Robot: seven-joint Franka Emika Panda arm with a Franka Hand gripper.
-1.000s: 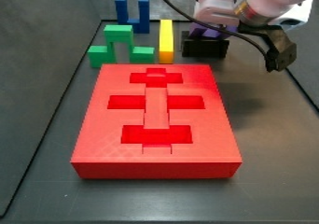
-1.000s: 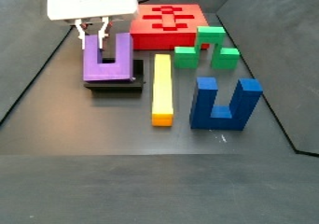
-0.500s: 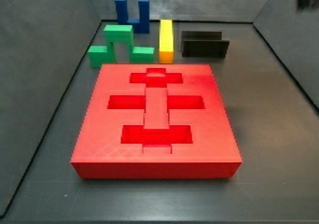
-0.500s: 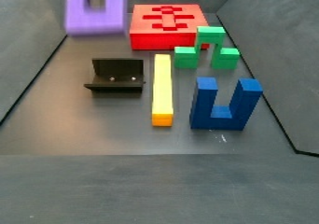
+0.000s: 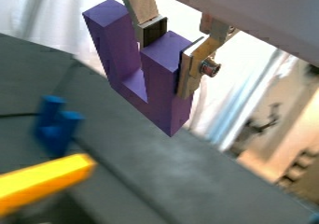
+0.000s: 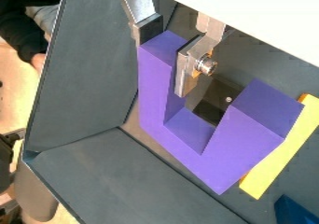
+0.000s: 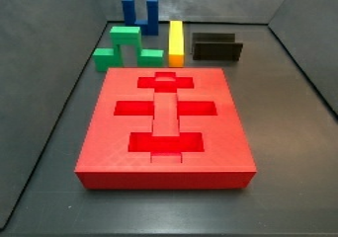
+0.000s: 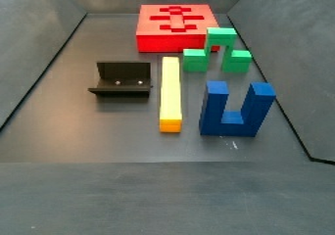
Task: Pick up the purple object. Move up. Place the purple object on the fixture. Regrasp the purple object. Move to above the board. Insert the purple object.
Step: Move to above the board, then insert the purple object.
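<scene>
While the gripper, out of both side views, pinches one prong of the purple object, prongs pointing up toward the wrist, the board lies far below, slots awaiting

I see a yellow bar lying flat near the middle of the dark surface, its length running toward one end. A blue U-shaped block stands upright just beside it, prongs up. One green arch-shaped block sits behind the blue one.
</scene>
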